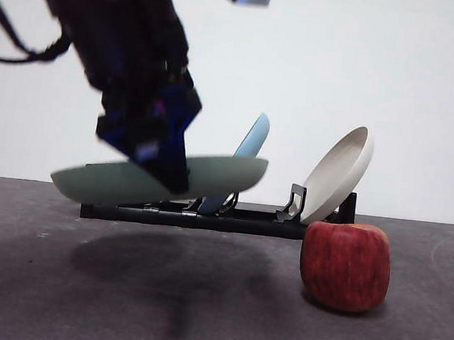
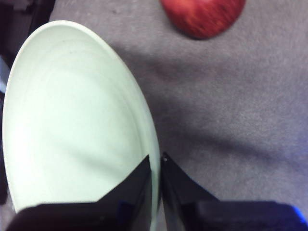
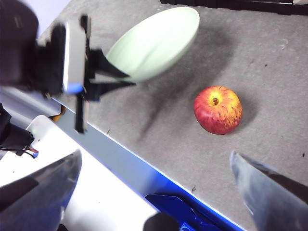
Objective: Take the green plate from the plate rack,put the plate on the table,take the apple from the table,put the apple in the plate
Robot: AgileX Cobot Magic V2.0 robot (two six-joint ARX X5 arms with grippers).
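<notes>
- The left tool (image 1: 166,172) is clamped on the rim of the green plate (image 1: 210,176), one jaw above the rim and one beneath it, an edge grip that suits a thin, shallow dish
- The green plate hangs clear of the bench (image 1: 196,313), nearly level with a slight tilt, its shadow lying on the surface below; judged from this, the plate is out of the plate rack (image 1: 206,216) and about to be set down
- In the left wrist view the same jaws pinch the pale rim of the green plate (image 2: 72,120), with the apple (image 2: 204,17) ahead on the bench
- The apple (image 1: 345,266) sits on the bench just in front of the rack's end, apart from the plate, so there is free room beside it for the plate to land
- A light blue plate (image 1: 250,144) and a beige plate (image 1: 340,174) lean in the rack's slots, which hold them on edge
- The right tool (image 3: 154,192) waits above the bench edge with its jaws spread wide and nothing between them, the apple (image 3: 218,109) below it, plausibly placed for the later pick
</notes>
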